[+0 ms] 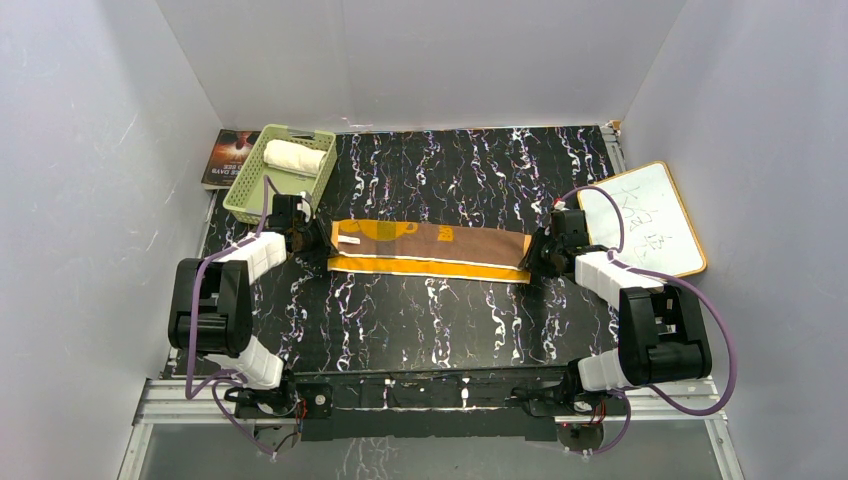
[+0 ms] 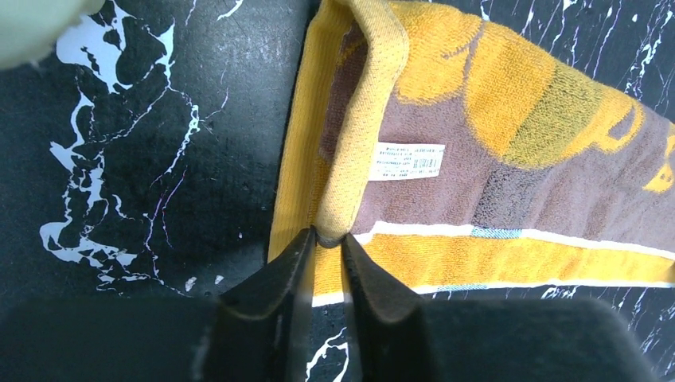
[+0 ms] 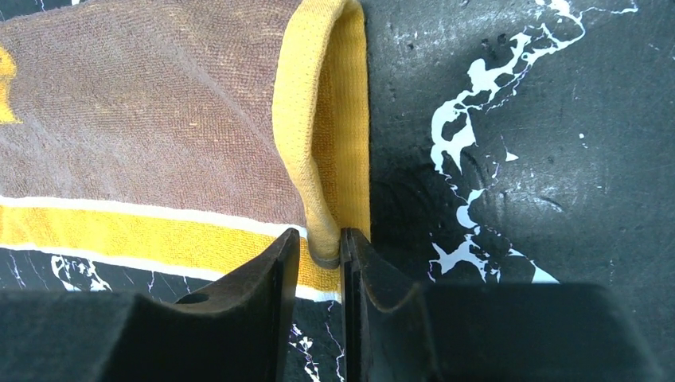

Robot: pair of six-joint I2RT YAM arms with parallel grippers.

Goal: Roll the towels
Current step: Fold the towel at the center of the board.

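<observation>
Mid-bench, the brown towel (image 1: 430,250) lies stretched left to right, folded lengthwise, yellow border nearest. Left jaws pinch its lifted left hem, right jaws its right hem. Far-left corner: white towel (image 1: 293,156), rolled, half-hidden in a basket (image 1: 245,190).

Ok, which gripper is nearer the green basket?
Left. The left gripper pinches one end of the brown towel right by the basket; the right gripper pinches the opposite end, over beside the whiteboard.

Little legible: blurred print on white label (image 2: 407,160) of brown towel (image 2: 477,187), faint scribbles on whiteboard (image 1: 645,225).
</observation>
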